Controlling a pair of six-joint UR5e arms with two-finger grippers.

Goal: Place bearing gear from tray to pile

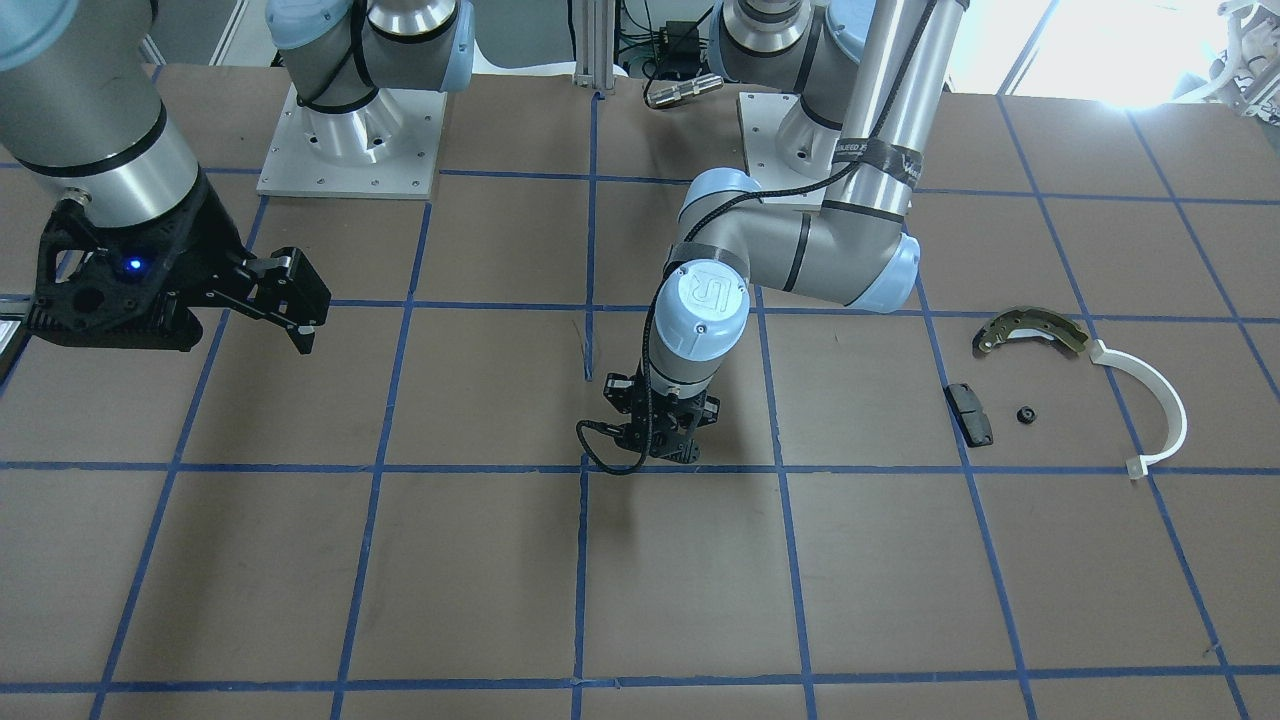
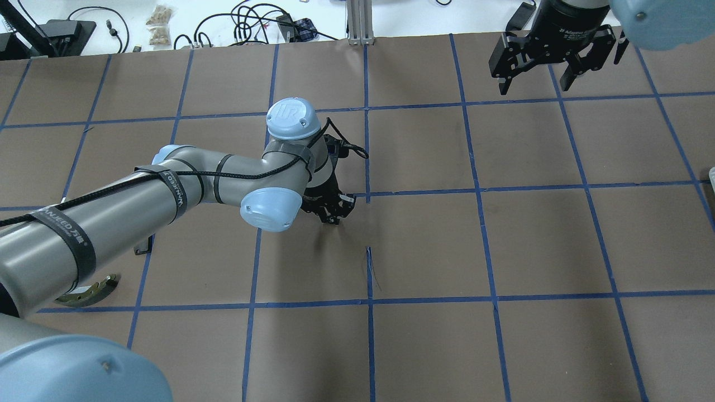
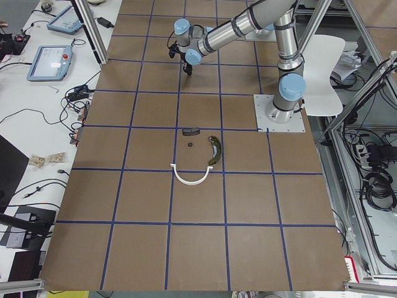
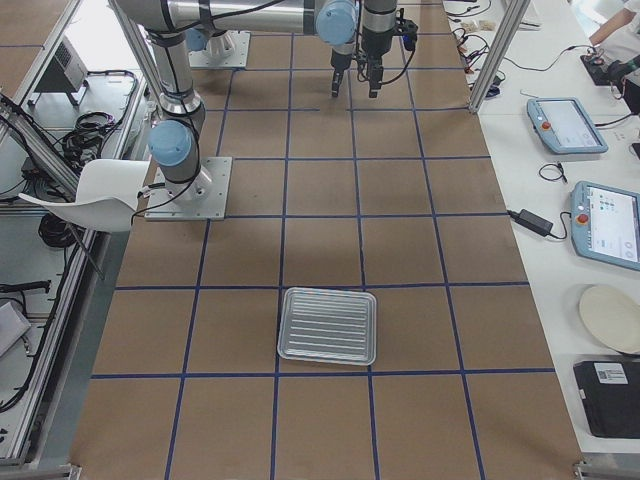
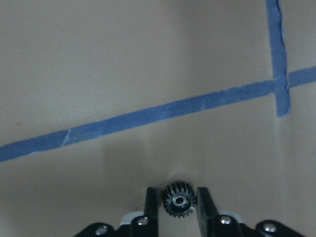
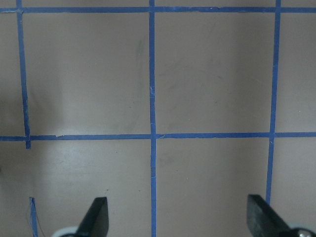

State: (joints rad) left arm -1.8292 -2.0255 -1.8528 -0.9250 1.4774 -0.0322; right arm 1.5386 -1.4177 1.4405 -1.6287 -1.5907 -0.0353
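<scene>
The bearing gear (image 5: 178, 201) sits inside the left gripper (image 5: 177, 195), apparently pinched.

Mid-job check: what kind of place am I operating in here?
Most likely a robotics lab test cell: a brown tabletop gridded with blue tape, grey-blue teach pendants on a white side bench, and tangled black cables behind the table.

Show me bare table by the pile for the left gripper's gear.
Bare brown table lies between the thin white plastic arc and the small black round part; more lies across the blue tape line on the operators' side. Tight: between that part, the black rectangular pad and the curved olive-brass shoe.
</scene>
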